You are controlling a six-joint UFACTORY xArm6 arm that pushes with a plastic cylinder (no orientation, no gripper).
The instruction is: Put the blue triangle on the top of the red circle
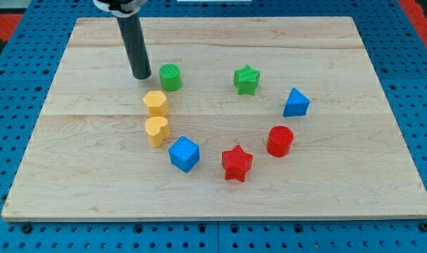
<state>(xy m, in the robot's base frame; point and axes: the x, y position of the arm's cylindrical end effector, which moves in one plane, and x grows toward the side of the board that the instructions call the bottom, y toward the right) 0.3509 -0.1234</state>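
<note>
The blue triangle [296,102] lies on the wooden board at the view's right. The red circle [279,140] stands just below it and slightly to the left, a small gap apart. My tip [141,75] rests on the board at the upper left, far from both, just left of the green circle [171,76]. The dark rod rises from the tip to the view's top edge.
A green star [246,79] sits left of the blue triangle. A red star [237,163] and a blue cube [184,154] lie at the lower middle. A yellow hexagon [156,102] and a yellow heart [157,131] stand below my tip. The board [80,176] has blue pegboard around it.
</note>
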